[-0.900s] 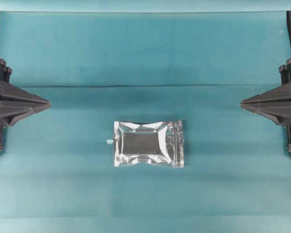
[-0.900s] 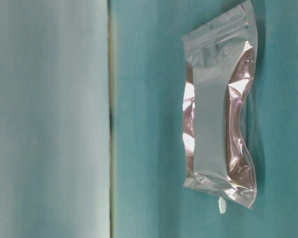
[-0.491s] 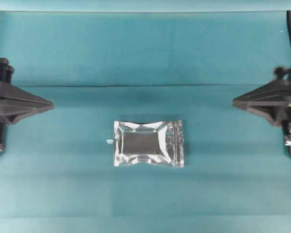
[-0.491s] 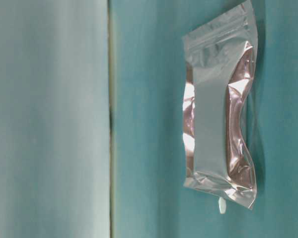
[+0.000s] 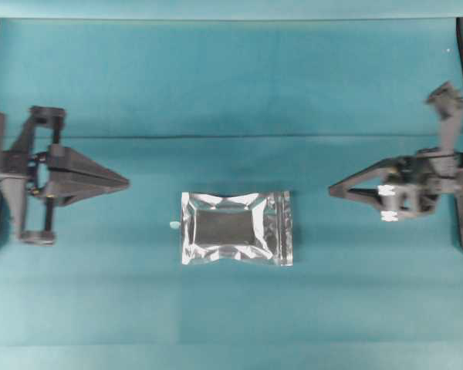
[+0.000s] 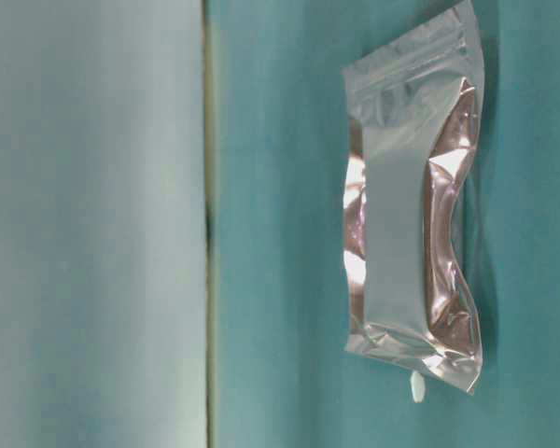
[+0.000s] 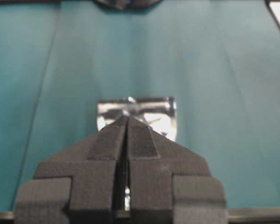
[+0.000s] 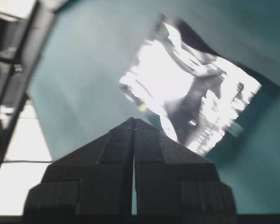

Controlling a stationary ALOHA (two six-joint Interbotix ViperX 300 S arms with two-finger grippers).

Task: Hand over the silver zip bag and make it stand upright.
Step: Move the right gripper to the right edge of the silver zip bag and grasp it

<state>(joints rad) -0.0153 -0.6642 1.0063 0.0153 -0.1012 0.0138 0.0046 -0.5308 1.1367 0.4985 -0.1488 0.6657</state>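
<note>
The shiny, crinkled silver foil zip bag [image 5: 236, 228] lies flat near the middle of the teal cloth-covered tabletop [image 5: 231, 85], its long side running across the overhead view, the zip strip along the short end toward that view's right. Its dark reflective centre is framed by bright sealed edges. Just off its other short end sits a tiny pale scrap [image 5: 174, 224], close beside the bag; whether it touches the foil I can't tell.

On the left, the left pincer [image 5: 126, 183] points toward the bag with bare cloth between them. From its own wrist camera the two black fingers [image 7: 109, 140] are pressed together, clenched on nothing, with the silver pouch [image 7: 136, 115] showing just beyond the tips.

On the right, the right pincer [image 5: 332, 190] aims in from the opposite side, also apart from the bag. Its wrist view shows the fingers [image 8: 151, 140] clamped together to a thin seam, empty, and the foil [image 8: 189, 88] glaring bright ahead of them.

From table level the bag [image 6: 415, 205] rests on the cloth, untouched by either arm.
</note>
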